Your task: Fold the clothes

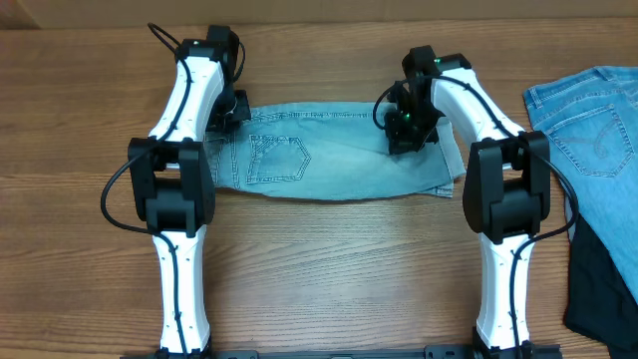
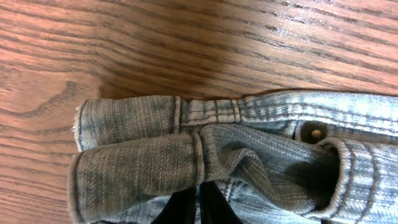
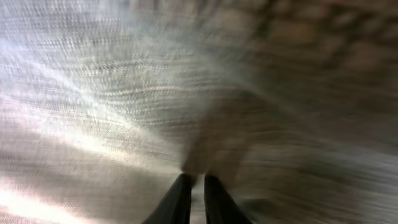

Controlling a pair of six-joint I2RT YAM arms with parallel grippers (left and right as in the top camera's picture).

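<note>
We are pinching the shorts (image 1: 329,165) at both ends, left gripper (image 1: 231,108) at the waistband (image 2: 261,112), right gripper (image 1: 404,135) nipping leg cloth; the shorts are lying crosswise between us.

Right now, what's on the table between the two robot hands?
Pale denim shorts stretch from the left gripper to the right gripper, seen overhead.

My right wrist view is badly blurred: only smeared pale weave of the shorts (image 3: 124,93) around my right tool (image 3: 194,186). My left tool (image 2: 199,205) is cut off by the bottom edge of its view. From overhead, my left arm (image 1: 189,100) hides the waistband end of the shorts (image 1: 329,160), and the picture's right edge crops the darker jeans (image 1: 593,110).
</note>
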